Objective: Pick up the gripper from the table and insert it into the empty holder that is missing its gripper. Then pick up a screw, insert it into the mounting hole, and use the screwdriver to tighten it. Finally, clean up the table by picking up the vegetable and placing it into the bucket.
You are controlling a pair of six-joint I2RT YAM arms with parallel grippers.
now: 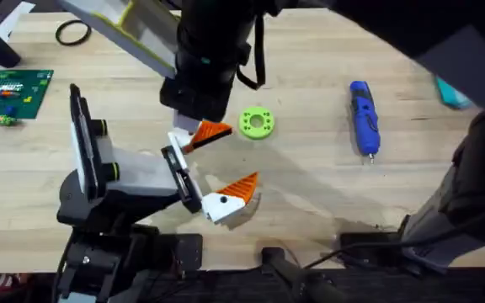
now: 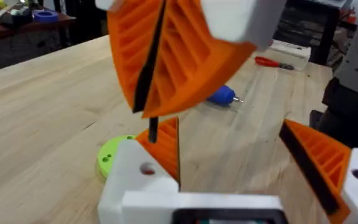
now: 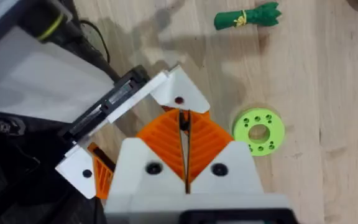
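Observation:
The gripper (image 1: 213,132), an orange ribbed finger on a white base, sits in the black holder (image 1: 179,172) at the end of the white-and-black left arm. Its twin with the black dot (image 1: 230,198) sits at the holder's other end. These are the two fingers of my left gripper (image 1: 242,154), which stands open wide. My right gripper (image 3: 184,118) is shut on a thin dark screw (image 2: 153,129). It holds the screw just above the mounting hole (image 2: 146,168) in the white base. The blue screwdriver (image 1: 363,118) lies on the table to the right. A green vegetable (image 3: 247,17) lies further off.
A green disc with holes (image 1: 257,122) lies just right of the orange finger. A green circuit board (image 1: 13,91) and a black ring (image 1: 72,32) are at the far left. The right arm hangs large and dark over the table's middle and right.

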